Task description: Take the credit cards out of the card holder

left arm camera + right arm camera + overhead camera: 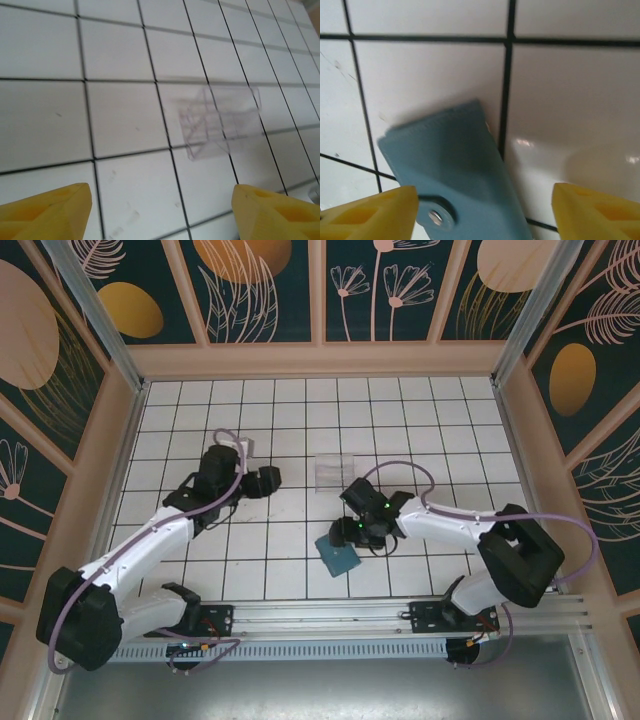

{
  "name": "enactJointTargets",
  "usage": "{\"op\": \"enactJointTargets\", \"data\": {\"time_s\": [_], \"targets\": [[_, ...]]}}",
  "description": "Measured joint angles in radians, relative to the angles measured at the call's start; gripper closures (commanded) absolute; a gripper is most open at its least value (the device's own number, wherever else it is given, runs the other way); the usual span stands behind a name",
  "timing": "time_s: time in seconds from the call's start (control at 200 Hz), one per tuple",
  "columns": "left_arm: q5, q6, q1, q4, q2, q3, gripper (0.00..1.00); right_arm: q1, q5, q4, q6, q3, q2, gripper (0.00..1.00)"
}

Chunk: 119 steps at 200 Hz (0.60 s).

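A white bench (300, 410) fills the middle of the top view, its surface ruled into square tiles by thin black lines. A small clear plastic box (335, 472) stands near the centre of the bench, see-through, with faint inner dividers. In the left wrist view the same clear box (220, 122) lies across a grid line, slightly blurred, with faint grey scuff marks (125, 222) on a nearer tile. Pale wooden framing (320, 358) borders the bench. Above it rise dark teal wall panels (260, 280) drawn with leaves, flowers and orange ovals. A slotted metal rail (330, 615) runs along the near edge.
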Motion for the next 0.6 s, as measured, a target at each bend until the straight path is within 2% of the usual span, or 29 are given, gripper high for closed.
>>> {"op": "enactJointTargets", "data": {"time_s": [0.035, 0.075, 0.235, 0.425, 0.596], "targets": [[-0.004, 0.002, -0.026, -0.009, 0.011, 0.003, 0.40, 0.000, -0.016, 0.011, 0.004, -0.026, -0.018, 0.33], [-0.008, 0.001, -0.048, -0.024, 0.027, 0.009, 0.41, 0.000, -0.037, 0.028, 0.010, -0.054, -0.039, 0.34], [-0.031, 0.000, -0.105, -0.075, 0.085, 0.035, 0.39, 0.002, -0.124, 0.120, 0.042, -0.132, -0.084, 0.38], [-0.019, 0.035, -0.152, -0.108, 0.136, 0.075, 0.36, 0.008, -0.212, 0.201, 0.050, -0.149, -0.098, 0.39], [-0.003, 0.113, -0.240, -0.134, 0.216, 0.154, 0.36, -0.038, -0.222, 0.214, 0.043, -0.164, -0.167, 0.39]]}}
